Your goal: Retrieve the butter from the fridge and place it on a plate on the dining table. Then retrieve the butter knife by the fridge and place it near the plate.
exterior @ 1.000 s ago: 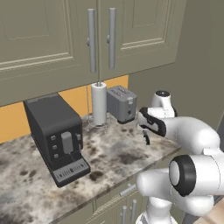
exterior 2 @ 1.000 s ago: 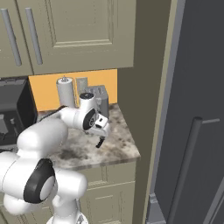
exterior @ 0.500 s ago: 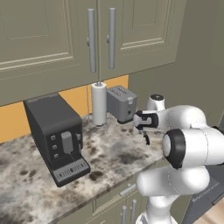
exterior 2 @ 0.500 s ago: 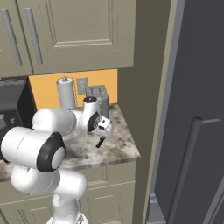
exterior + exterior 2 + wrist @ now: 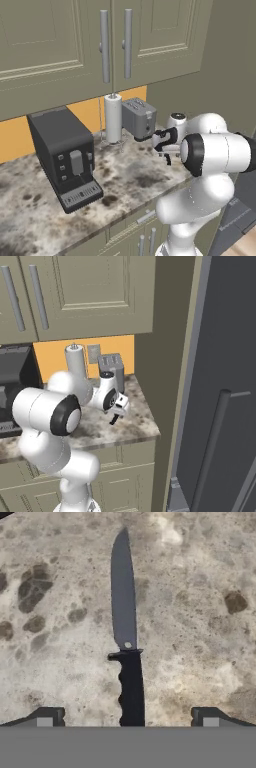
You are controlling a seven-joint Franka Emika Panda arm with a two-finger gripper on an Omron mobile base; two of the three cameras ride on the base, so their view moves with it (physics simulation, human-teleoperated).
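The butter knife (image 5: 126, 642) lies flat on the speckled counter, all dark, its blade toward the top of the hand view and its handle running down between my fingertips (image 5: 47, 717). My gripper (image 5: 127, 719) is open and hangs straight above the handle, one finger on either side, apart from it. From the base views the gripper (image 5: 167, 153) (image 5: 116, 417) points down over the counter's right end, close to the surface. The fridge (image 5: 220, 381) stands just right of that counter end, its grey door and long bar handle facing me.
A toaster (image 5: 138, 117) and a paper towel roll (image 5: 113, 119) stand at the back of the counter (image 5: 125, 180), close behind the hand. A black coffee machine (image 5: 62, 155) sits to the left. Upper cabinets (image 5: 115, 40) hang above.
The arm's elbow has moved higher in both base views and the hand has sunk a little toward the counter. The jaws have stayed open.
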